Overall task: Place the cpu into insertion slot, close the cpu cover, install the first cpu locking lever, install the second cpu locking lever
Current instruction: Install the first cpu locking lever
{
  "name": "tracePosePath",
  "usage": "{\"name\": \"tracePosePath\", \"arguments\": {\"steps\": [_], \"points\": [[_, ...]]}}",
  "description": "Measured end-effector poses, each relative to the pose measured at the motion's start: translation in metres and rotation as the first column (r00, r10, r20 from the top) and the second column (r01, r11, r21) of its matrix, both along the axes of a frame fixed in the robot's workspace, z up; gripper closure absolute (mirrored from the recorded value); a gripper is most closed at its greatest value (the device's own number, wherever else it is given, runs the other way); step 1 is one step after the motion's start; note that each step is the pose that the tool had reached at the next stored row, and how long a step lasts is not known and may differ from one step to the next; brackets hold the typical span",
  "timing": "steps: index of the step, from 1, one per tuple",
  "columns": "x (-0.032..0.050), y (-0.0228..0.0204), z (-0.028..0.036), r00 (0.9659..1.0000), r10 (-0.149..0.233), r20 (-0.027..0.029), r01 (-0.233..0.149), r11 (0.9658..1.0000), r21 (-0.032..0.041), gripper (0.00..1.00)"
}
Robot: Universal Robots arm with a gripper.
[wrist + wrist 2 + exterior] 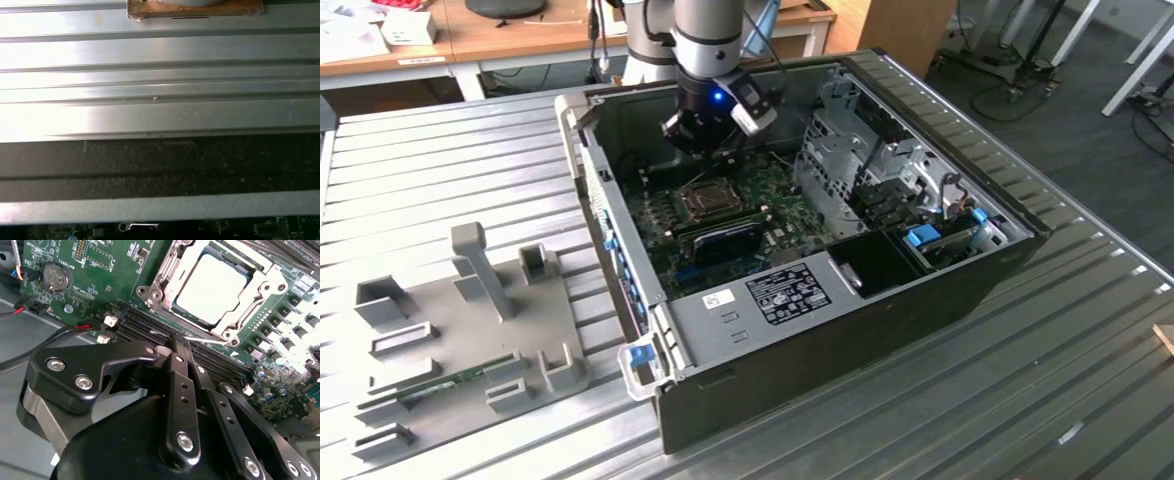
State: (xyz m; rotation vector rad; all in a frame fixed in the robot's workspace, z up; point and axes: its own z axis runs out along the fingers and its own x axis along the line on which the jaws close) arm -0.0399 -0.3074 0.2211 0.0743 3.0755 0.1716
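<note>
The cpu (212, 287) lies flat in the insertion slot (708, 198) on the green motherboard (110, 270), inside the open computer case. The silvery cpu cover (252, 297) is down around it, and the chip shows through its window. A thin bright locking lever rod (210, 340) sticks out from the socket's corner, over the black memory slots (142, 326). My gripper (175, 344) is shut, its black fingers pressed together with the tips right at that rod. I cannot tell whether they touch it. In the exterior view the gripper (704, 140) hangs just behind the socket.
A coin battery (53, 276) sits on the motherboard, and red and black cables (45, 340) lie beside the board. A metal drive cage (854, 150) stands to the exterior view's right of the socket. A grey fixture plate (467, 330) sits on the ribbed table (160, 75) outside the case.
</note>
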Motion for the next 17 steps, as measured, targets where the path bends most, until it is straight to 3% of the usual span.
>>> {"name": "tracePosePath", "arguments": {"steps": [10, 13, 17], "points": [[-0.0002, -0.0002, 0.0018, 1.0000, 0.000, 0.0051, 0.000, 1.0000, 0.0057, 0.90], [-0.0006, -0.0002, 0.0018, 1.0000, 0.000, 0.0091, 0.000, 0.9999, 0.0148, 0.90], [-0.0005, -0.0002, 0.0038, 0.9999, 0.000, 0.0136, 0.000, 0.9998, 0.0206, 0.90]]}}
